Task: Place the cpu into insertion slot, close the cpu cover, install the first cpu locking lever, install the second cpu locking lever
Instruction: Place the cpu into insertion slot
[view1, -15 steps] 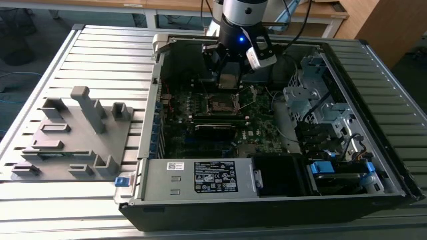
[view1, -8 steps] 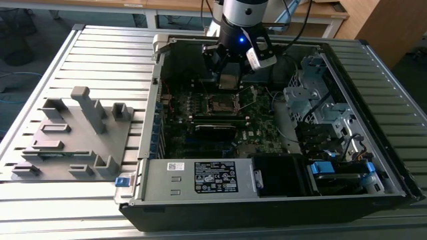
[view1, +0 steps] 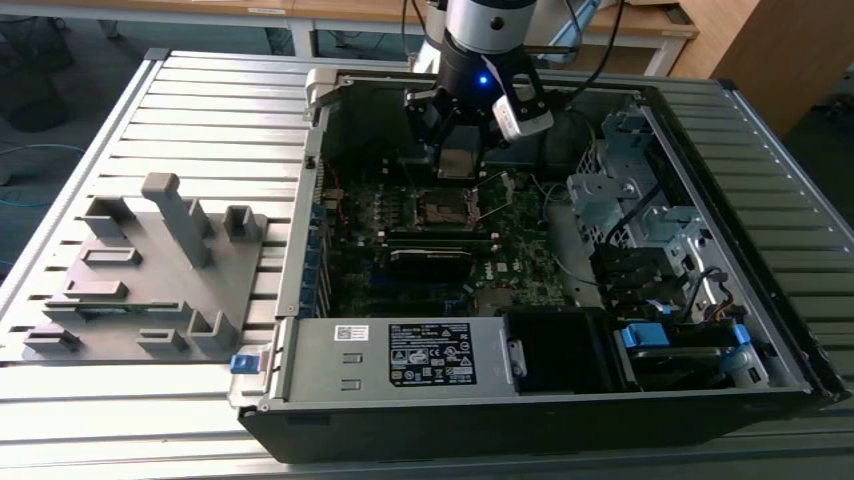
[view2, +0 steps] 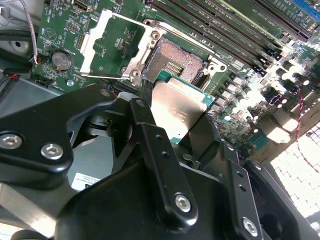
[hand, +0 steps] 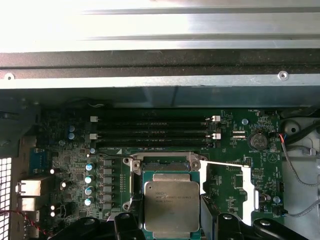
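The cpu (view2: 180, 105) is not in yet.
At the exterior view's top middle, the gripper (view1: 458, 165) pinches it over the bare insertion slot (view2: 172, 62); the cpu cover (view2: 95, 42) is open.

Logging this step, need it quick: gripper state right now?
Gripper: shut on the flat square silver-grey metal-topped cpu, held above the dark square insertion slot, not yet seated.

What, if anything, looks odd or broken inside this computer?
Nothing stands out as damaged. The cpu cover lies swung open beside the bare insertion slot, and the gripper holds the cpu near it, not yet seated.
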